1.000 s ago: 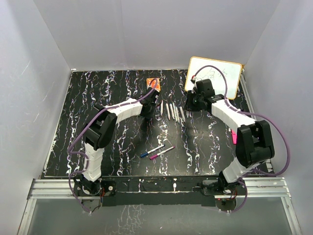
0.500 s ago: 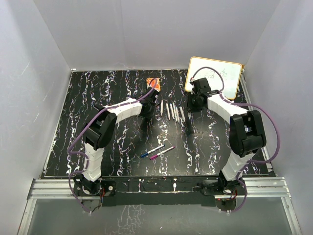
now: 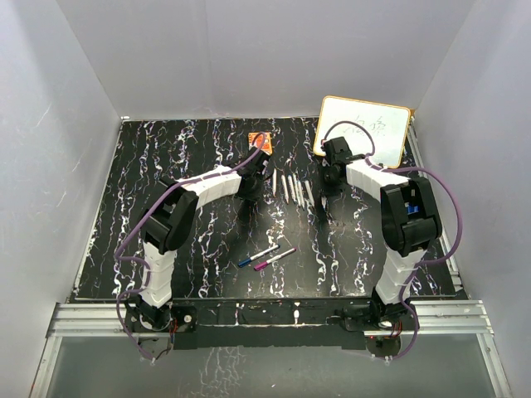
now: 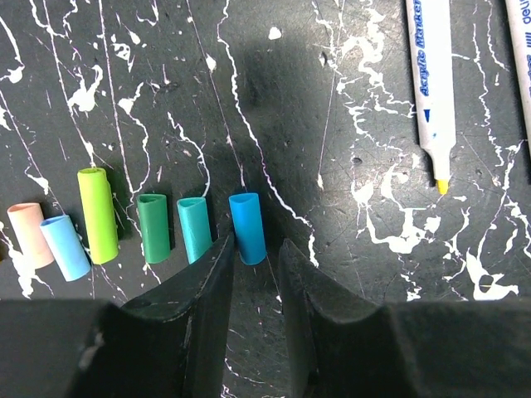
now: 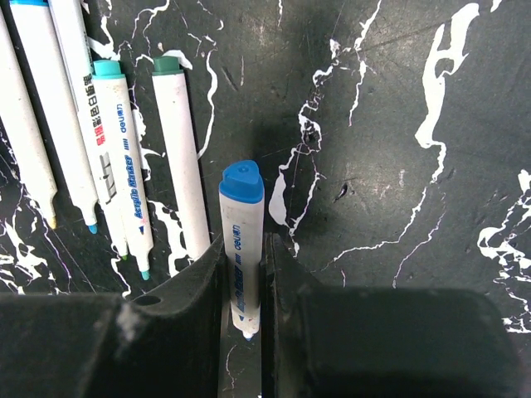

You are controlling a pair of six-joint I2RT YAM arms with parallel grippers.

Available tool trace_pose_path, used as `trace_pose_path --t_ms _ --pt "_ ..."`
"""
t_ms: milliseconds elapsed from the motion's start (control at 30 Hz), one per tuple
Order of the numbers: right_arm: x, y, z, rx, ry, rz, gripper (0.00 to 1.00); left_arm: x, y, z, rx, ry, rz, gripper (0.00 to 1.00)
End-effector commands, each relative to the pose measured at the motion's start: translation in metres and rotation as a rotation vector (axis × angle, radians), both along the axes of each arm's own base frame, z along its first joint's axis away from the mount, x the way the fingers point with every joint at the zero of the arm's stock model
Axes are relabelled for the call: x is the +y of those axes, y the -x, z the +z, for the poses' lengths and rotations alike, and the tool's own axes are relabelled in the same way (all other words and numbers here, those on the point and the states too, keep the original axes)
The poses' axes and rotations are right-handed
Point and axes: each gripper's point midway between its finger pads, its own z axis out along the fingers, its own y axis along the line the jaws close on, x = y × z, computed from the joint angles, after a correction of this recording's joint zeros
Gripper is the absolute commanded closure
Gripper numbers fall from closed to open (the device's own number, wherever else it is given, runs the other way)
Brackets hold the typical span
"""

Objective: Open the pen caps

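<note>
**Q:** How is the left gripper [image 4: 255, 251] shown?
**A:** Its jaws are parted slightly and nothing is clamped. The blue cap [image 4: 247, 222] is seen with its near end between the fingertips. Five more pen caps [image 4: 153, 228] are ranged to the left of the jaws.
**Q:** And the right gripper [image 5: 243, 249]?
**A:** It is closed on a blue-ended pen [image 5: 241, 203], which projects ahead of the jaws. Uncapped pens [image 5: 181, 157] are laid to their left.

Row of white pens [image 3: 292, 188] mid-table; two loose pens [image 3: 267, 256] nearer; whiteboard [image 3: 365, 128] propped far right; orange block [image 3: 259, 141] far.
</note>
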Motion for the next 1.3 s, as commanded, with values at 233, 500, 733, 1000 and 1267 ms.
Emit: trace_pose_path --t_ms 233,500,733,1000,1267 --pt "0.000 -0.030 0.005 -0.093 0.000 -0.025 0.98 -0.020 -0.001 0.144 -0.289 0.301 -0.045 0.69" --pt "0.003 -0.035 0.004 -0.098 -0.011 -0.027 0.87 -0.010 0.037 0.170 -0.347 0.421 -0.098 0.66" --pt "0.006 -0.036 0.005 -0.097 -0.025 -0.025 0.73 -0.003 0.074 0.127 -0.230 0.422 -0.117 0.65" --pt "0.007 -0.038 0.022 -0.142 -0.043 -0.034 0.68 -0.006 0.108 0.101 -0.155 0.430 -0.174 0.64" --pt "0.003 -0.045 0.090 -0.320 -0.076 -0.070 0.61 -0.020 0.150 0.086 -0.101 0.394 -0.264 0.63"
